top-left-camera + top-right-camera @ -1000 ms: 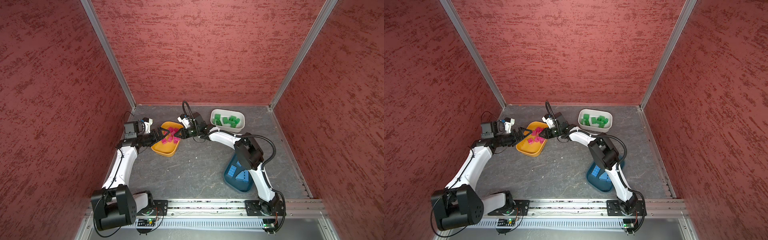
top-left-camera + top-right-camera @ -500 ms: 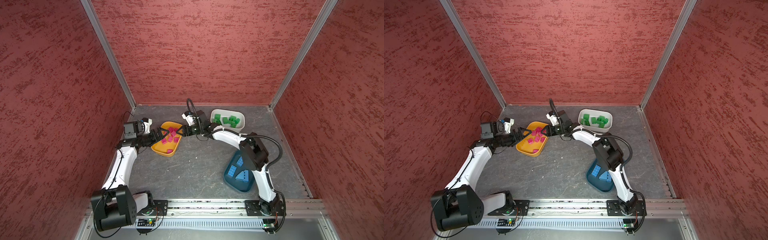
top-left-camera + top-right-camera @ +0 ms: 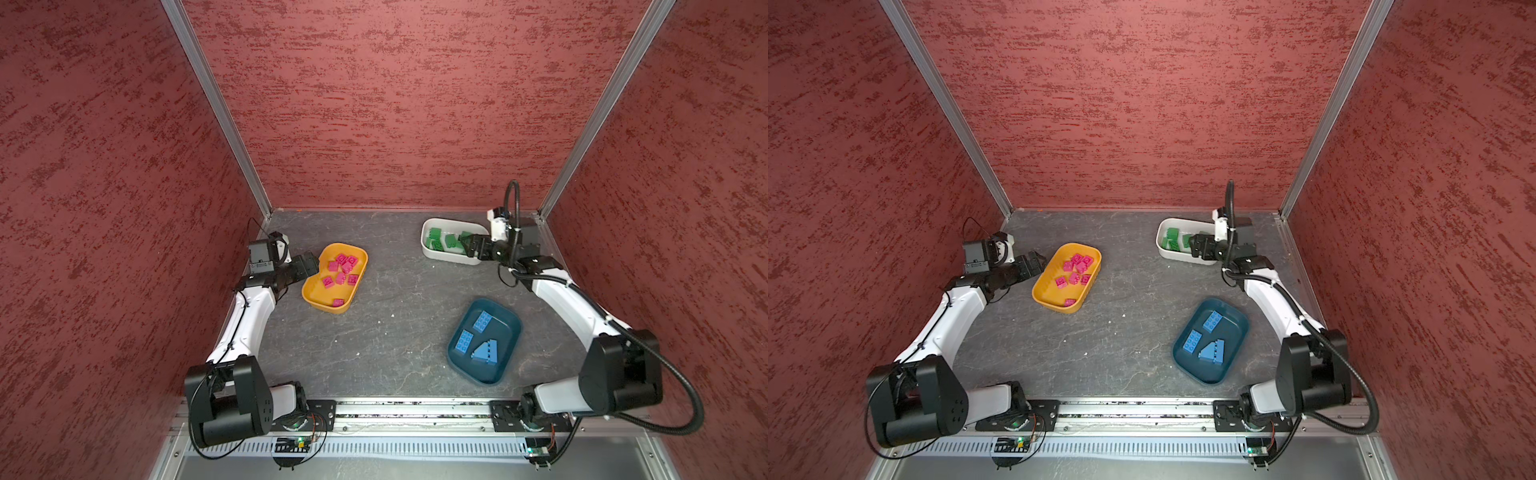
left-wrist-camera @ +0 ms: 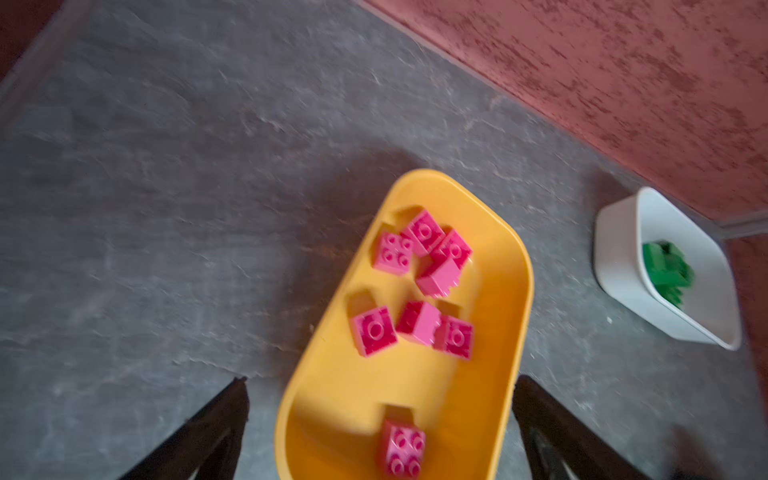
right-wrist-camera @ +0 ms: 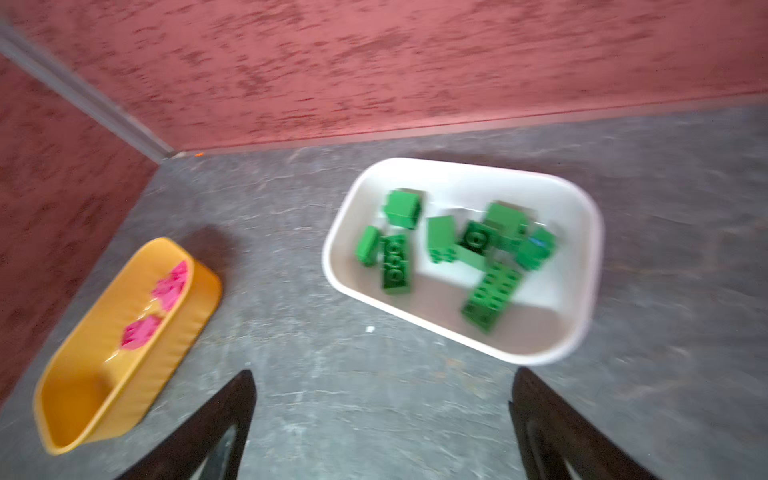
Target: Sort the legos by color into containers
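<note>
From where I am standing, no word, label, brand, number or sign is showing clearly enough to read. Any print on the small circuit board [image 3: 292, 444] below the front rail [image 3: 407, 411] is appearing too small to tell.

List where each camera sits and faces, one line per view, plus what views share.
Top views: high at the front, looking down toward the back wall; left arm, right arm, left claw, right claw show.
Left wrist: on left arm, facing yellow bin of pink bricks; its open claw shows.
Right wrist: on right arm, facing white bin of green bricks; its open claw shows.
Shared: both wrist views show yellow and white bins.
</note>
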Motion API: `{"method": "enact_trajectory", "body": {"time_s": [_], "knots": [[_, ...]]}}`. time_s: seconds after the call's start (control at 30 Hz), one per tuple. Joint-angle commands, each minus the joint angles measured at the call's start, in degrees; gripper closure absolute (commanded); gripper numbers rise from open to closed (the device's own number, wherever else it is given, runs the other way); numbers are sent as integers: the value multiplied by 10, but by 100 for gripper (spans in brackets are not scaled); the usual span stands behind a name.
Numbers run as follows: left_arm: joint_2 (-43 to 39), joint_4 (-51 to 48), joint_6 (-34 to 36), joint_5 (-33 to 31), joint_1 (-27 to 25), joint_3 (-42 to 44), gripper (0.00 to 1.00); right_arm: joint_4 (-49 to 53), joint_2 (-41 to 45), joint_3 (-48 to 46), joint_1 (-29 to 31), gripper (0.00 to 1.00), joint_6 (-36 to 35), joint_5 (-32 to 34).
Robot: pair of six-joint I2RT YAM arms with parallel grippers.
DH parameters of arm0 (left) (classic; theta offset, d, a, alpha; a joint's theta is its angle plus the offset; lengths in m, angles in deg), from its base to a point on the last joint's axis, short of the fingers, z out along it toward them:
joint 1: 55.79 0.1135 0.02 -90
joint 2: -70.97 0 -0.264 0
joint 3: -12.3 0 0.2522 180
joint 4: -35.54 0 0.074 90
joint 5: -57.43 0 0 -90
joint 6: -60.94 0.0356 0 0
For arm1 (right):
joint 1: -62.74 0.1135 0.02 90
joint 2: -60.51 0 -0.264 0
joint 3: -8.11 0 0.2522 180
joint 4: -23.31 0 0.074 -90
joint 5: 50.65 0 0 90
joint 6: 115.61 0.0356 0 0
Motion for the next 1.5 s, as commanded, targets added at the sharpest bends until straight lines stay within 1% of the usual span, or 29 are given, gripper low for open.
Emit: {"method": "enact_trajectory", "body": {"time_s": [0.0,0.07,0.13,0.23,0.33,0.37,0.4,0.43,0.47,0.53,0.6,0.63,0.73,0.8,0.83,0.9,0.93,0.97,1.07,1.47], "knots": [[15,105,36,-89,4,34,1,-52,43,-71,-52,1,-35,93],[13,178,58,-101,4,71,1,-112,59,-127,-74,1,-34,124],[12,243,79,-101,6,108,1,-196,68,-190,-83,1,-35,160],[14,347,89,-59,6,160,1,-351,59,-276,-87,1,-52,181],[29,392,88,-26,4,173,1,-506,27,-342,-87,1,-74,178],[33,405,90,-20,2,176,1,-537,17,-352,-87,1,-80,174],[36,394,96,-18,-3,173,1,-570,5,-362,-87,1,-87,168],[40,400,101,-18,-8,178,0,-590,-5,-363,-87,1,-87,167],[42,407,107,-16,-12,184,1,-589,-10,-357,-89,1,-81,161],[43,455,110,-16,-18,217,1,-586,-28,-341,-89,1,-84,129],[47,511,101,-7,-18,241,1,-650,-56,-360,-88,1,-91,92],[54,544,95,-2,-19,254,1,-680,-74,-370,-87,1,-92,94],[61,536,86,16,-12,246,1,-737,-83,-399,-87,1,-89,104],[66,564,71,25,-11,253,1,-771,-100,-408,-87,1,-88,105],[68,585,66,28,-11,262,1,-749,-91,-404,-87,1,-86,111],[94,673,54,28,-12,289,1,-757,-96,-405,-87,1,-82,119],[92,658,62,39,-14,283,0,-746,-94,-401,-87,1,-80,120],[92,643,68,20,-23,277,1,-745,-94,-400,-87,1,-80,121],[104,634,82,14,-37,267,0,-746,-95,-400,-87,1,-81,122],[102,662,83,19,-37,281,1,-746,-91,-402,-87,1,-78,128]]}}
